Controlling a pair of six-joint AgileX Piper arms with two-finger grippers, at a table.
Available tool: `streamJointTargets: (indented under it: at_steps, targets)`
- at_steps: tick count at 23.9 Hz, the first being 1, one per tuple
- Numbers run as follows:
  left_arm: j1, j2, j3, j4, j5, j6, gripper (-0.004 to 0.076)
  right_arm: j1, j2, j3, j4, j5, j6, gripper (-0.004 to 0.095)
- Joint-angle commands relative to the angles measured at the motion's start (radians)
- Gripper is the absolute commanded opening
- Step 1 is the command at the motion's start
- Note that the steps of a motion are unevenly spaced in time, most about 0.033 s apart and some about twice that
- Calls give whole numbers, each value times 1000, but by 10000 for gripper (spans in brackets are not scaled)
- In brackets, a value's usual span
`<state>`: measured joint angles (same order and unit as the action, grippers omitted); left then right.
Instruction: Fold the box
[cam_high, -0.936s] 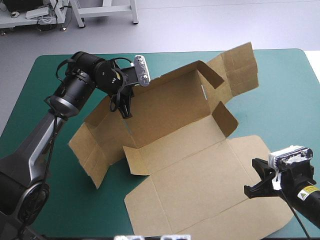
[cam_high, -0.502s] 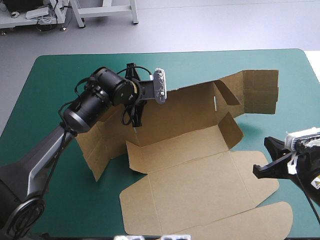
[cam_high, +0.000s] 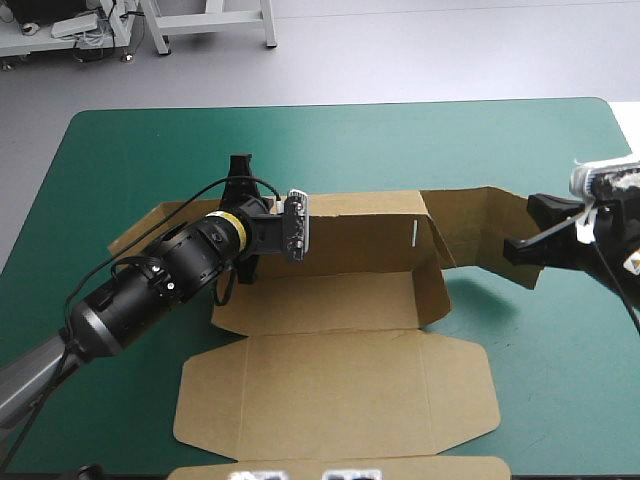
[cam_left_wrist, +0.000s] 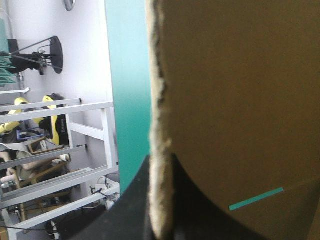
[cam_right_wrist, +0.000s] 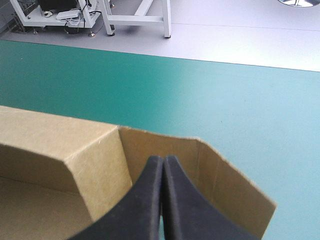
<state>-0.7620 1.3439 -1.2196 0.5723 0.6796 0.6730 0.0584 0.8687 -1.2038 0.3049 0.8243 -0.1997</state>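
Note:
The brown box lies mid-table as an open tray: back wall raised, lid flat toward the front edge. My left gripper is at the left part of the back wall and is shut on the box. In the left wrist view the board's raw edge runs straight out from between the black fingers. My right gripper is shut at the outer end of the box's right flap. In the right wrist view its tips meet in front of that flap.
The teal-green cover stretches from the box to the table's far edge. The lid's front flap reaches the table's near edge. The table's right edge is close behind my right gripper.
The box has swung round, so its back wall now runs parallel to the far edge. My left gripper turned with it. My right gripper moved from the front right to the right flap.

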Motion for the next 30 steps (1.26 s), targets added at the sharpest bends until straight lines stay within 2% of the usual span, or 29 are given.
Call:
streamJointTargets:
  at_steps: [1, 2, 5, 9, 14, 16, 21, 30]
  targets:
    - [-4, -53, 6, 73, -99, -55, -9, 2, 84, -100, 12, -49, -3, -18]
    - [-4, -53, 8, 73, -97, -72, -9, 2, 109, -119, 12, -38, -3, -18]
    - [-4, -48, 14, 82, -82, -148, -9, 2, 295, -254, 43, 94, -19, -18]
    - [-4, -48, 14, 86, -75, -173, -9, 2, 504, -446, 90, 188, -21, -18]
    - [-6, -48, 14, 92, -53, -221, -9, 2, 748, -673, 116, 328, 27, -17]
    - [-33, -46, 14, 146, -11, -261, -9, 2, 839, -764, 118, 396, 63, -16]
    - [-111, -35, 14, 379, 80, -425, -9, 9, 925, -796, 141, 402, 80, -17]
    - [-117, -14, 51, 381, 74, -427, -9, 18, 959, -794, 127, 407, 80, -17]
